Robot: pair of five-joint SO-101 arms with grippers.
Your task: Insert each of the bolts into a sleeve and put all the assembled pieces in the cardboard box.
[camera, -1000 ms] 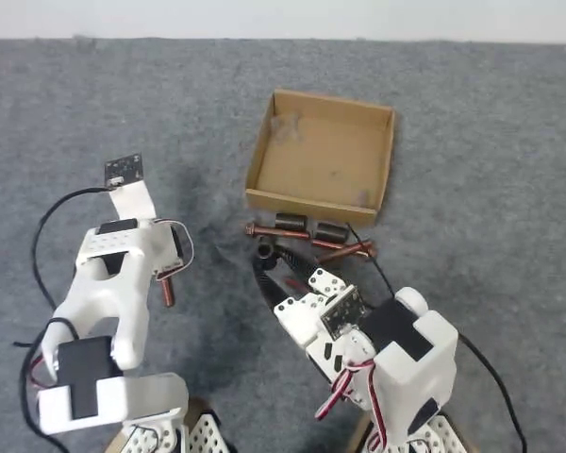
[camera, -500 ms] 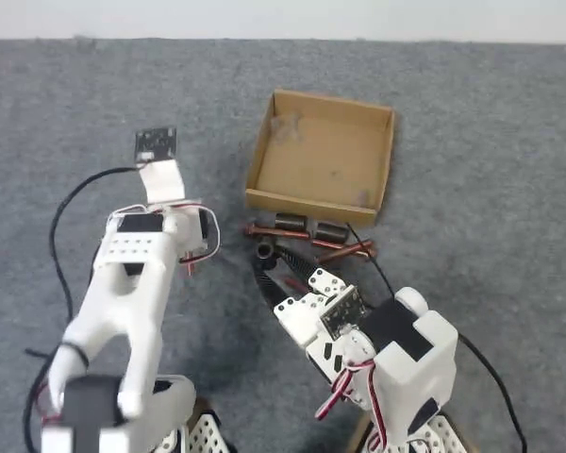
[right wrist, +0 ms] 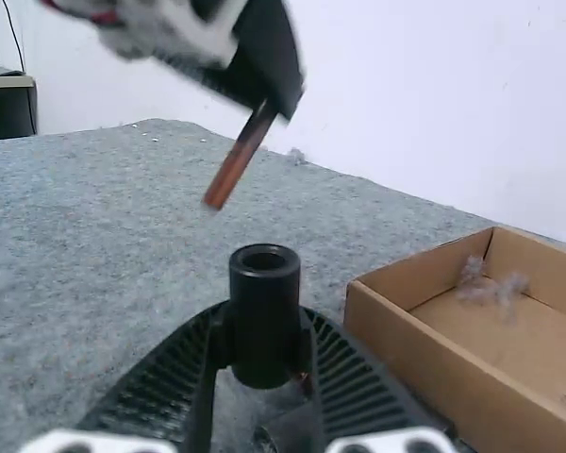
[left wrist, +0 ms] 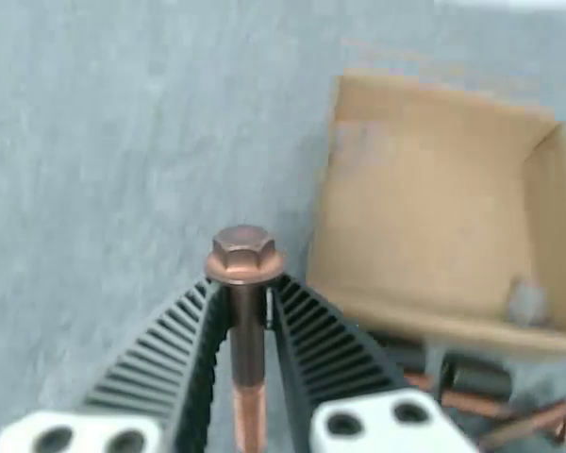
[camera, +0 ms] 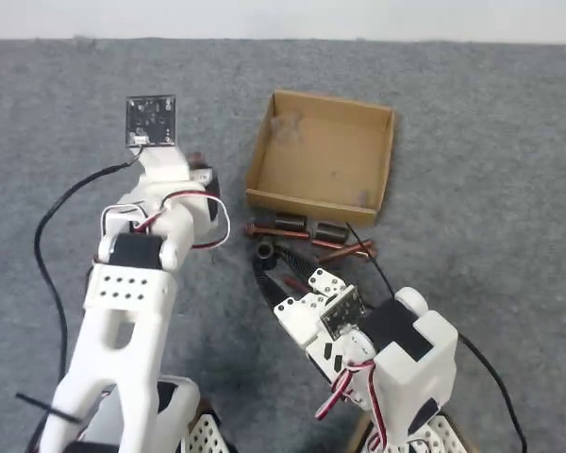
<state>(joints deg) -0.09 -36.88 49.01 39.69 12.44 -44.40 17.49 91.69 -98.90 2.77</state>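
Left jaws are closed on a copper bolt point(left wrist: 247, 321), held off the surface just left of the box point(camera: 311, 205). Right jaws grip an upright black sleeve point(right wrist: 264, 307) near the box's front wall.

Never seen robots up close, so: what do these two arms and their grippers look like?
The left arm and right arm are white blocky plastic with black motors. The left gripper and right gripper have black ribbed fingers. Black cables trail off; red wires loop at joints.
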